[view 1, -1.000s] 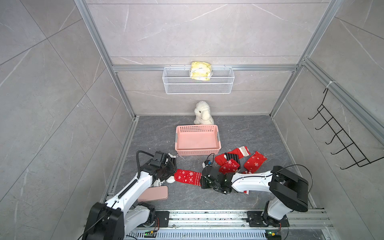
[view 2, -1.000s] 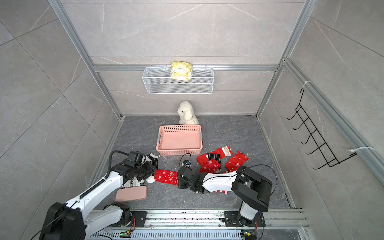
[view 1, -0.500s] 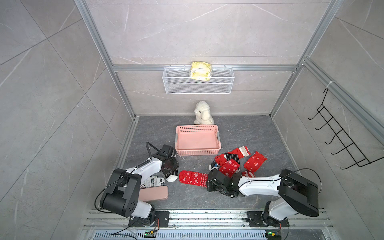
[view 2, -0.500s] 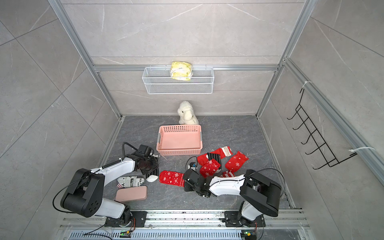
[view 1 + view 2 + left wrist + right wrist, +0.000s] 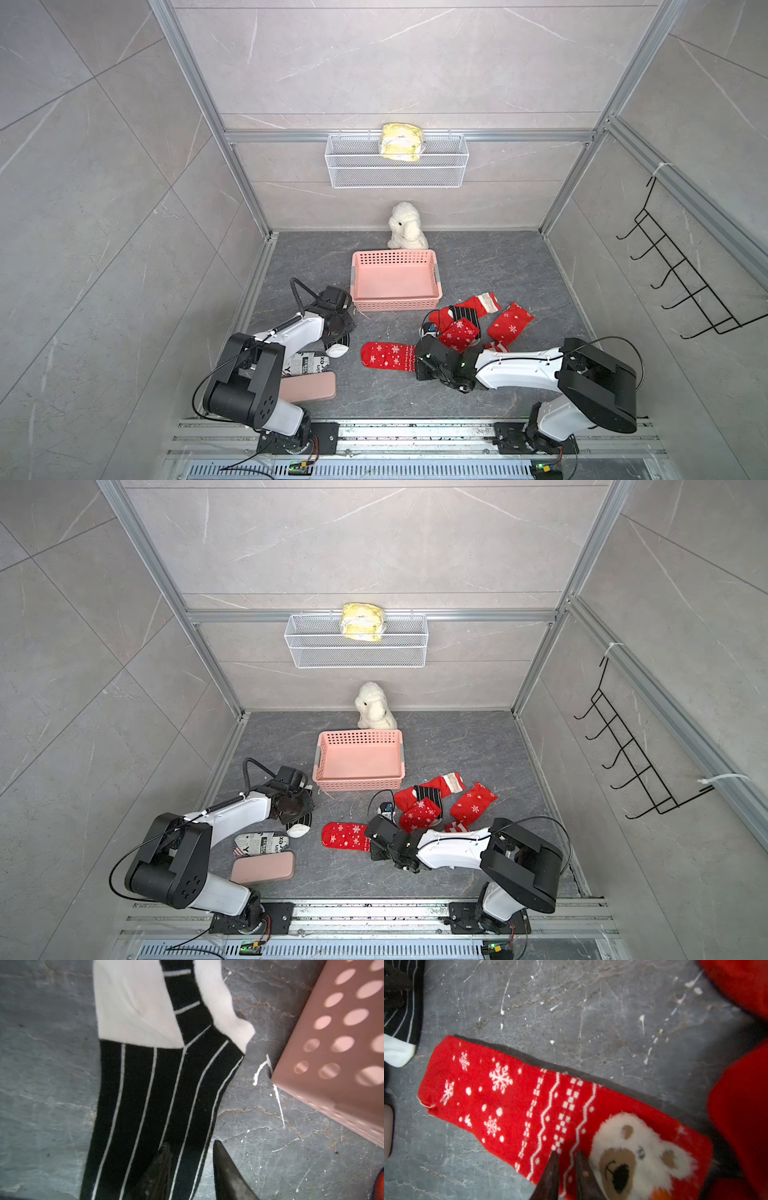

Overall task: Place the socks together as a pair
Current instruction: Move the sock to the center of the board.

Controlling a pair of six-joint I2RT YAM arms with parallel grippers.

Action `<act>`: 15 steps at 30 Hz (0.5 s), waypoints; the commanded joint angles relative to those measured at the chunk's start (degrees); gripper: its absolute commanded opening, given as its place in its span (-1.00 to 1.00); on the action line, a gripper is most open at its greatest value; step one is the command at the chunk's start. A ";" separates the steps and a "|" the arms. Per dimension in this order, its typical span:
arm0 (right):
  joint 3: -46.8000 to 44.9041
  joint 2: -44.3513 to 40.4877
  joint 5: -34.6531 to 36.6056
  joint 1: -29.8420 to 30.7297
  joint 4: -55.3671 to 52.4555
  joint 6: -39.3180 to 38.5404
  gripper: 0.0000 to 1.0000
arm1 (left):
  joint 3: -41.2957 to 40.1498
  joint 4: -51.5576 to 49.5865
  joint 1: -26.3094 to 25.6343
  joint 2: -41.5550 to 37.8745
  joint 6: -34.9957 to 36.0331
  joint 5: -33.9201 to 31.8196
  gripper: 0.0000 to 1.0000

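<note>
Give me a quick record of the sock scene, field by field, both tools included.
left tool: jaws apart, straddling the edge of the black striped sock
right tool: nearly closed, over the red bear sock
remaining socks: heaped near the pink basket
pink basket: empty
pairs: none laid together yet

The grey table is carrying a pink basket, a white plush toy, a flat red snowflake sock, a black striped sock, heaped red socks, a newsprint pouch and a pink case.
</note>
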 commanded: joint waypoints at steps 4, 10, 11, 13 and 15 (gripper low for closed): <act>4.20 -1.60 -0.38 -0.25 -2.36 -4.09 -0.62 | 1.13 -3.14 0.24 -12.26 0.68 0.88 -0.21; 4.18 -9.94 2.94 -0.28 -6.38 -5.16 -0.54 | -2.15 -2.74 -2.56 -20.81 1.65 6.07 -0.22; 4.26 -11.27 4.91 -0.28 -8.24 -5.18 -0.48 | -3.03 -2.21 -3.85 -21.87 1.35 6.06 -0.22; 4.44 -13.86 9.92 -0.63 -12.86 -5.19 -0.38 | -4.64 -1.61 -6.37 -23.45 0.46 6.03 -0.15; 4.20 -16.19 13.10 -1.87 -17.14 -4.18 -0.29 | -6.01 -1.30 -8.97 -24.24 -0.86 5.80 -0.07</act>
